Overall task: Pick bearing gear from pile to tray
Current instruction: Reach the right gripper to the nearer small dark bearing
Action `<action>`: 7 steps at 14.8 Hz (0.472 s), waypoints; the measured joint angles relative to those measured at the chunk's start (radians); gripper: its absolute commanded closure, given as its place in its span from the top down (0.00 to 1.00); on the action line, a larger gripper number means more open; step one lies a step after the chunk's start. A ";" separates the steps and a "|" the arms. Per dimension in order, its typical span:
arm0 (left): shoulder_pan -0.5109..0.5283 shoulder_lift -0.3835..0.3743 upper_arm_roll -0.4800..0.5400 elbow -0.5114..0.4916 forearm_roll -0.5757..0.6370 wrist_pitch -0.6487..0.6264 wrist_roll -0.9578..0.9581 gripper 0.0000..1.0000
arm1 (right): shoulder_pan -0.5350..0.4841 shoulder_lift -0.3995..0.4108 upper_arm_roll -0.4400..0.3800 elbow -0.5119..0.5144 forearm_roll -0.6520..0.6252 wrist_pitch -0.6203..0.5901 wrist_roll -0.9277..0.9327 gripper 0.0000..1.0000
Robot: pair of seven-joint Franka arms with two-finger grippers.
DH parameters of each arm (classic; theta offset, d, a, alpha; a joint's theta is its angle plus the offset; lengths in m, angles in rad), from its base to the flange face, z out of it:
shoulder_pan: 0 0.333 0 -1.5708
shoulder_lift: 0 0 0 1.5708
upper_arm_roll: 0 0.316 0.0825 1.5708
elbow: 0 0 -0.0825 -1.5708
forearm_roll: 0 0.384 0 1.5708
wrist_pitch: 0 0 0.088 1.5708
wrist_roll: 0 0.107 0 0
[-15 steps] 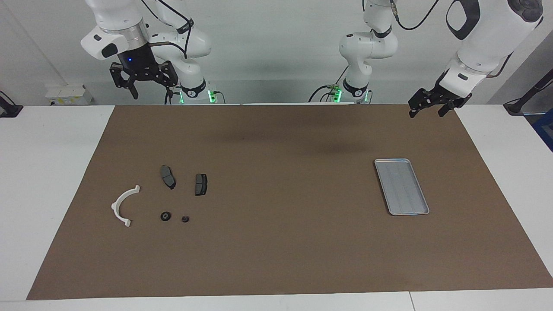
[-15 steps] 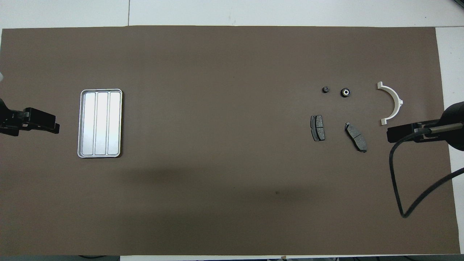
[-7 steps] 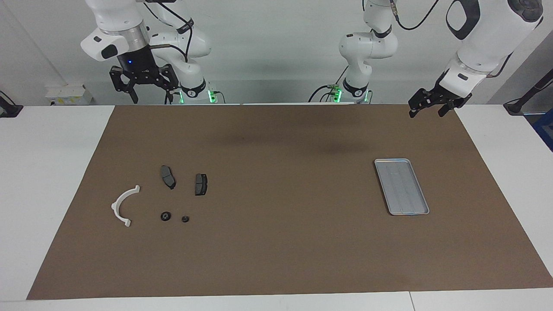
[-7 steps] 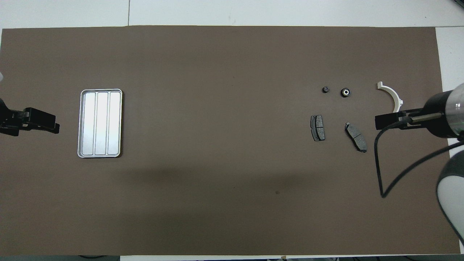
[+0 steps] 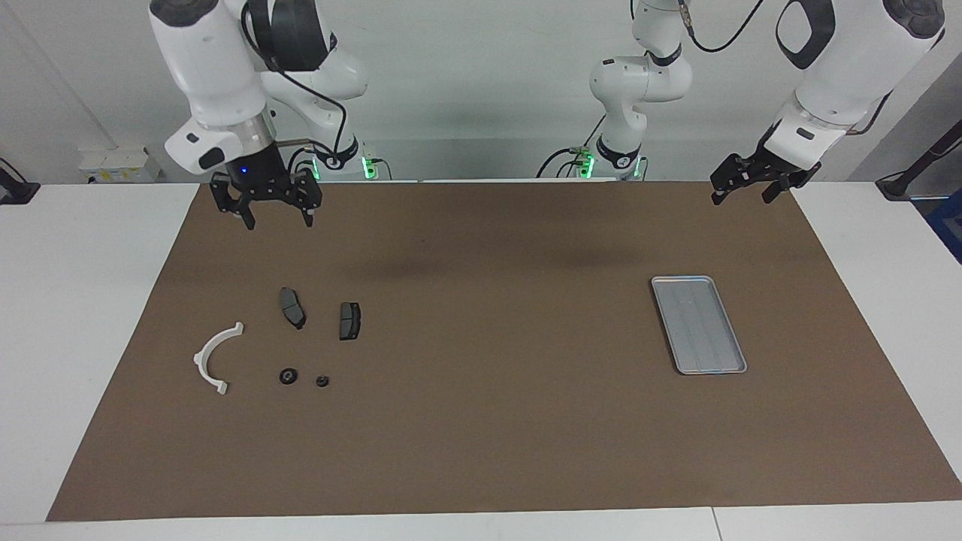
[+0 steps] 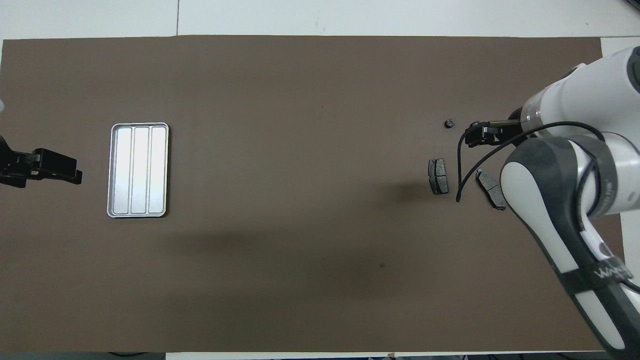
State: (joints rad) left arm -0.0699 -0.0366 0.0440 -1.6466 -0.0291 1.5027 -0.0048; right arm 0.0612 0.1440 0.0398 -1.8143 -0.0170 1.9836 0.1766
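Worktop (image 5: 481,526): white, covered by a large brown mat (image 5: 496,421) that carries every part.

Right arm (image 6: 565,200): enters from the right arm's end of the worktop; lettering on its dark lower link is too partial to read. Right end effector (image 5: 273,219): hangs in the air over the pile, fingers spread wide apart, holding and touching nothing.

Left end effector (image 5: 742,194): waits in the air over the mat's edge at the left arm's end of the worktop, holding nothing; its fingers stand wide apart.

Tray (image 5: 699,324): silver-grey, ribbed floor, low rim, lying flat toward the left arm's end, with nothing in it.

Pile, toward the right arm's end, all parts flat on the mat and apart from one another:
- white half-ring arc (image 5: 214,358), outermost part of the pile;
- two dark grey brake pads (image 5: 292,307) (image 5: 349,321), the parts nearest the robots;
- bearing gear (image 5: 288,376), a small black round piece, farther from the robots than the pads, between the arc and a smaller black round piece (image 5: 322,381).
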 measured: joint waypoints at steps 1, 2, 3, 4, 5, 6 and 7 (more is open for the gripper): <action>0.000 0.000 0.000 0.000 0.000 0.000 0.000 1.00 | 0.000 0.042 0.000 0.000 0.000 0.040 0.008 1.00; 0.000 0.000 0.000 0.000 0.000 0.000 0.000 1.00 | 0.000 0.082 -0.001 0.000 0.000 0.080 0.018 1.00; 0.000 0.000 0.000 0.000 0.000 0.000 0.000 1.00 | -0.002 0.122 -0.001 0.000 0.000 0.120 0.031 1.00; 0.000 0.000 0.000 0.000 0.000 0.000 0.000 1.00 | -0.002 0.157 -0.002 0.001 0.000 0.159 0.044 0.99; 0.000 0.000 0.000 0.000 0.000 0.000 0.000 1.00 | -0.002 0.187 -0.003 0.002 0.000 0.195 0.063 0.99; 0.000 0.000 0.000 0.000 0.000 0.000 0.000 1.00 | -0.002 0.211 -0.002 0.004 0.000 0.225 0.079 0.98; 0.000 0.000 0.000 0.000 0.000 0.000 0.000 1.00 | -0.002 0.234 -0.002 0.011 0.000 0.249 0.090 0.96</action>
State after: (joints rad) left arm -0.0699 -0.0366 0.0440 -1.6466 -0.0291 1.5027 -0.0048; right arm 0.0595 0.3777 0.0374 -1.8028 -0.0170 2.2323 0.2663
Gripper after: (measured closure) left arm 0.000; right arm 0.000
